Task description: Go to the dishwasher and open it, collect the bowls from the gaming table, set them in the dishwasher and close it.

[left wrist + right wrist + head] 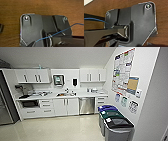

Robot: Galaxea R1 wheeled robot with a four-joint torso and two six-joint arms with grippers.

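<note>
Head view is taking in a kitchenette: the dishwasher [86, 105], a flat steel front, door shut, is sitting under the white tabletop [82, 95], between white cabinets [66, 106] and a drawer stack [100, 100]. Three lidded bins [115, 125] are lining the right wall beneath posters [123, 69]. Floor [57, 128] is showing pale and glossy. Wrist views are facing brown wood grain [11, 11] behind the robot's dark plates; a thin blue cable [56, 33] is crossing. Cannot tell the state of either gripper.
</note>
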